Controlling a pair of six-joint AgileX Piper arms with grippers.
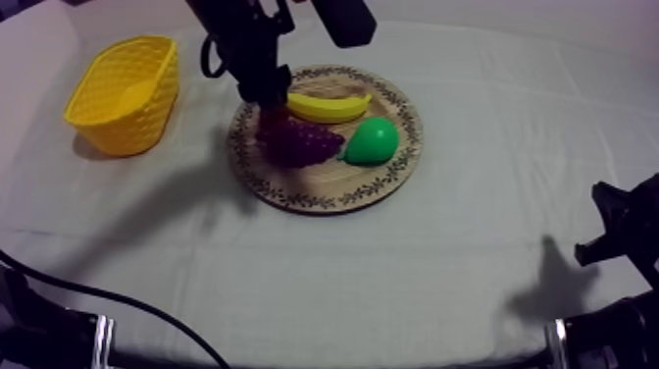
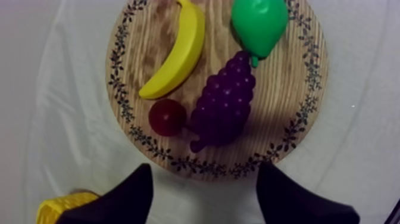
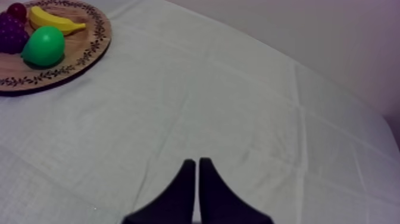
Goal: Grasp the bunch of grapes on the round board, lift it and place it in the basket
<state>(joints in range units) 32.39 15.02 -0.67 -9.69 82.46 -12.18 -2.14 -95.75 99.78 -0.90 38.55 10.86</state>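
Note:
The purple bunch of grapes (image 2: 223,107) lies on the round wooden board (image 2: 291,77), between a small red fruit (image 2: 166,117) and a green pear (image 2: 259,24); a banana (image 2: 175,53) lies beyond them. My left gripper (image 2: 202,190) hangs open above the board's left rim, its fingers (image 2: 128,196) wide apart and holding nothing. In the top view the left gripper (image 1: 267,98) hovers over the board's (image 1: 324,182) left part, beside the grapes (image 1: 299,144). The yellow basket (image 1: 123,93) stands to the left. My right gripper (image 3: 197,173) is shut over bare cloth.
In the top view the pear (image 1: 371,142) lies on the board's right half, the banana at its back middle. The right gripper (image 1: 613,231) sits low at the right edge. Open cloth lies between the basket and the board, and across the table's front.

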